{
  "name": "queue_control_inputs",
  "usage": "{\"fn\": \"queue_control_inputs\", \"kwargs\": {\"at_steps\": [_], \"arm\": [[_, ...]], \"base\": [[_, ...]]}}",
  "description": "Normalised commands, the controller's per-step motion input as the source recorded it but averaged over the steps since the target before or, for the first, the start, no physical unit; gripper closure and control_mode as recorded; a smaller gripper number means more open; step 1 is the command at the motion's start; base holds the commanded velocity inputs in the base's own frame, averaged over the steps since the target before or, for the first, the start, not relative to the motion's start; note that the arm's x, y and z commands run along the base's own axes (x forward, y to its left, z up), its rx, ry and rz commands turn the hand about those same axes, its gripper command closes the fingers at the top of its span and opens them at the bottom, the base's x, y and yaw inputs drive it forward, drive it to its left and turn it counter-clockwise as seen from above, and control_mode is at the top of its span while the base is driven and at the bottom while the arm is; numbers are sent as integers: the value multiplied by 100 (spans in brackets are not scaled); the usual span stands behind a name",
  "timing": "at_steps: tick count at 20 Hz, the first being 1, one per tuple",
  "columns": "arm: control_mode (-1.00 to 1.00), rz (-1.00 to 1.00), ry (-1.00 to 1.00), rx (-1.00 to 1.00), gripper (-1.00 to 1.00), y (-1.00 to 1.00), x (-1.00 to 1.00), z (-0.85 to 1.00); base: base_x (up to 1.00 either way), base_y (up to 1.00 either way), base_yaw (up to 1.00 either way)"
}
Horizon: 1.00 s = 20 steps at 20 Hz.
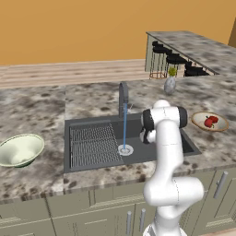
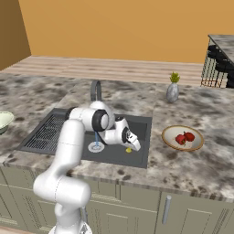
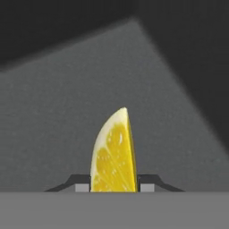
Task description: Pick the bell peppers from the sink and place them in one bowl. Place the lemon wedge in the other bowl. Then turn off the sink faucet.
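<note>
The gripper (image 3: 114, 185) is clamped on the lemon wedge (image 3: 114, 154), its two small dark finger tips pressed against the wedge's flat sides at the bottom of the hand view. The wedge is a thin crescent with glossy, pulpy yellow flesh and a smooth, paler rind along its curved back; behind it lies the matte, dark grey floor of the sink (image 3: 67, 112).

In the right base view the wedge (image 2: 129, 149) shows as a tiny yellow speck low in the sink (image 2: 141, 153), near the basin's right front corner, at the tip of the gripper (image 2: 132, 142). The basin is rectangular, with a ridged wire rack (image 1: 92, 144) covering its left half and a round pale drain (image 1: 125, 149) near the middle. A thin blue stream of water (image 1: 125, 124) falls from the grey metal faucet (image 1: 123, 97) at the back edge onto the drain.

On the speckled stone counter (image 1: 41, 110), right of the sink, the shallow tan bowl (image 2: 172, 135) holds two glossy red peppers (image 2: 184, 137). The deeper pale green bowl (image 1: 20, 150) sits near the counter's left front edge, well apart from the sink
</note>
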Motion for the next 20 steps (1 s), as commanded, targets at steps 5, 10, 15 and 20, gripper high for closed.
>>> {"fn": "queue_control_inputs", "kwargs": {"at_steps": [5,10,15,20], "arm": [[-100,2,0,0,100,-14,-23,48],[-100,2,-3,1,100,-5,-31,64],[-100,5,-11,0,100,3,-35,78],[-100,7,-21,0,100,14,-46,68]], "base": [[0,0,0],[0,0,0],[0,0,0],[0,0,0]]}}
